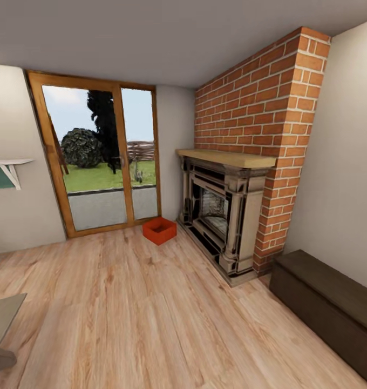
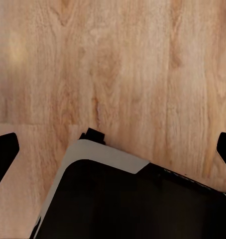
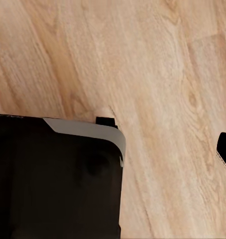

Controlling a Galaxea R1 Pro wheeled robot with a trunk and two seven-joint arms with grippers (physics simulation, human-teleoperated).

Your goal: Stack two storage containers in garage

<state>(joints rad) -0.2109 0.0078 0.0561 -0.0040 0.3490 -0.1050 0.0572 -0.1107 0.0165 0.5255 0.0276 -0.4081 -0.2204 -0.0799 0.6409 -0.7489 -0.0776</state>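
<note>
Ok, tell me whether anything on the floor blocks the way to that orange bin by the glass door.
Nothing visible does. The orange bin sits between the glass door and the fireplace, with bare wood floor leading to it. The brown chest stands off to the right.

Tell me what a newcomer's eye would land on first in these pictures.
First the red brick chimney rising to the ceiling, with the ornate beige fireplace at its foot. Next the wood-framed glass door to its left, bright with lawn and bushes outside. Then the small orange-red container on the plank floor between door and fireplace, and the dark brown chest against the right wall.
</note>
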